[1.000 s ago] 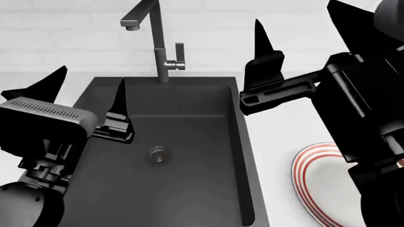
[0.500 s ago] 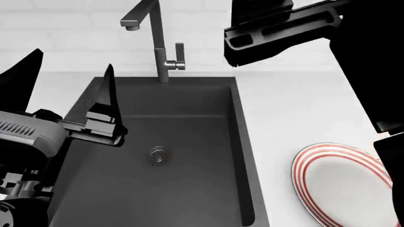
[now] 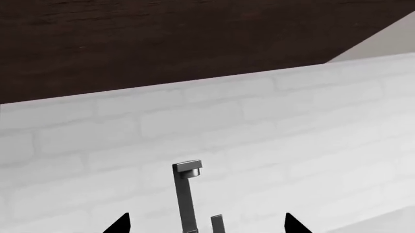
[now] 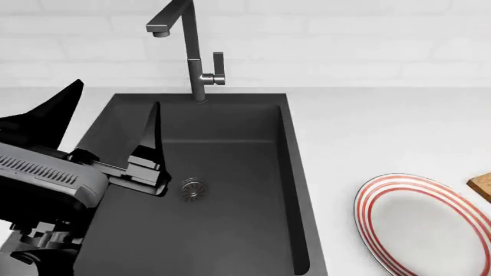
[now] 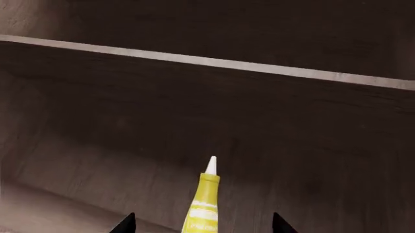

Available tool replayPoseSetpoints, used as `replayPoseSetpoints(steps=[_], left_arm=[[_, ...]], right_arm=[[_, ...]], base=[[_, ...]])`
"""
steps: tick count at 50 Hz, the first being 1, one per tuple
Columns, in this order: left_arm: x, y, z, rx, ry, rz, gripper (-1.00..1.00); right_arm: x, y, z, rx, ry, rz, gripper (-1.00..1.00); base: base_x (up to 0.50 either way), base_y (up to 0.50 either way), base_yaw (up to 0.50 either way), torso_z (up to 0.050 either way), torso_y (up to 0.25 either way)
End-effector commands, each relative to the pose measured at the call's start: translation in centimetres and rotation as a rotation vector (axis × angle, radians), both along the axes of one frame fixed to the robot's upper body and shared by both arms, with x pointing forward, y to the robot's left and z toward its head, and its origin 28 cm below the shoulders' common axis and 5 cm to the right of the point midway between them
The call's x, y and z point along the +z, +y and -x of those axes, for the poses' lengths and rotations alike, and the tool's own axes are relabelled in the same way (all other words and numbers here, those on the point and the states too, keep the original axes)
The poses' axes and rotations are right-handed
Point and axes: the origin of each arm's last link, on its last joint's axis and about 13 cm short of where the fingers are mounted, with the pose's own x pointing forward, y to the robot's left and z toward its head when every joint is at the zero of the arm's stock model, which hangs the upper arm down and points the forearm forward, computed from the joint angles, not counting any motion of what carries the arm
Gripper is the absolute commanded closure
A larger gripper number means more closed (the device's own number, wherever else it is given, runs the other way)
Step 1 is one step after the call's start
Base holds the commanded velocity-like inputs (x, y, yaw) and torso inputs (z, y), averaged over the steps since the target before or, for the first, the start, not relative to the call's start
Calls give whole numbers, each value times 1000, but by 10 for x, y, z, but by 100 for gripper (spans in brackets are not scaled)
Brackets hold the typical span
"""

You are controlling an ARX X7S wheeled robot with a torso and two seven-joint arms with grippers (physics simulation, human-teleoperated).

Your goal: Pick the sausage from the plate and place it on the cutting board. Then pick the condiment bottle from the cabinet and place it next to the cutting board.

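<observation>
Closest to me, the left gripper [image 4: 107,121] hangs over the dark sink [image 4: 230,230], its two black fingers spread wide with nothing between them. Just to the right on the white counter, the striped plate [image 4: 418,230] sits bare, no sausage on it, and a corner of the cutting board [image 4: 482,187] peeks in at the edge; I can't see whether the sausage lies there.

Further back, the faucet [image 4: 192,52] stands against the brick wall.

Up in the dark cabinet [image 5: 207,97], the condiment bottle [image 5: 204,206] stands upright ahead of the right gripper's [image 5: 202,224] spread fingertips, not yet clamped. If the fingers close too high on the narrow neck, I'd guess it could slip or tip over on the shelf.
</observation>
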Motion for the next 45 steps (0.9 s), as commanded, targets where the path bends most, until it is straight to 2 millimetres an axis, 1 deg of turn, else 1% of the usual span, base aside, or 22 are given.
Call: replayPoseSetpoints(steps=[1, 5, 8, 9, 10, 13, 20, 25, 30, 35, 45], left_arm=[[-6, 0, -1, -17, 12, -5, -100], [-10, 0, -3, -25, 23, -9, -100], [-12, 0, -3, -29, 29, -11, -100], [-13, 0, -3, -32, 33, -12, -100], [-13, 1, -3, -47, 46, -6, -100], [-13, 1, -3, -59, 54, -2, -100], [-20, -1, -5, -80, 71, 2, -100], [-21, -2, -5, -88, 75, 1, -100], [-23, -2, -6, -94, 81, 1, -100], [-21, -2, -8, -94, 74, 5, -100], [-28, -3, -11, -67, 61, -21, -100]], right_arm=[[73, -2, -36, -44, 20, -43, -100], [100, -1, -57, -68, 50, -70, -100], [109, 3, -71, -10, 109, -101, -100], [109, -2, -76, -74, 107, -110, -100], [108, -3, -80, -90, 121, -120, -100], [103, -6, -89, -79, 178, -156, -100], [89, 1, -107, -38, 323, -173, -100], [80, 5, -114, -15, 403, -164, -100], [77, 12, -113, 92, 457, -145, -100], [77, 18, -110, 194, 467, -137, -100], [77, 15, -112, 178, 456, -139, -100]], base=[[0, 0, 0, 0, 0], [0, 0, 0, 0, 0], [0, 0, 0, 0, 0], [0, 0, 0, 0, 0], [0, 0, 0, 0, 0], [0, 0, 0, 0, 0], [0, 0, 0, 0, 0], [0, 0, 0, 0, 0], [0, 0, 0, 0, 0], [0, 0, 0, 0, 0], [0, 0, 0, 0, 0]])
